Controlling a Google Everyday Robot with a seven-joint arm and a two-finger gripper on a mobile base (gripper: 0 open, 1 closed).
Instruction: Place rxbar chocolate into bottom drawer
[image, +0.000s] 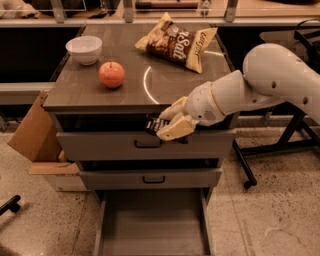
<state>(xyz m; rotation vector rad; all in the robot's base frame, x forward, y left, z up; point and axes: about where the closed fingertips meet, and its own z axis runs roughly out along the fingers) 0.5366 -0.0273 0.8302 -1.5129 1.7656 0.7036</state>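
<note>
My gripper (164, 121) is in front of the cabinet's front edge, just past the countertop, at the level of the top drawer. It is shut on the rxbar chocolate (153, 125), a small dark bar whose end sticks out to the left between the tan fingers (175, 129). The bottom drawer (153, 227) is pulled open below, a wide shallow tray with a plain grey floor. The bar hangs well above it.
On the countertop (165, 80) are a red apple (111, 74), a white bowl (84, 49) and a chip bag (176, 40). The two upper drawers (145, 145) are shut. A cardboard box (35, 136) stands left of the cabinet. A black stand leg (260, 150) is at right.
</note>
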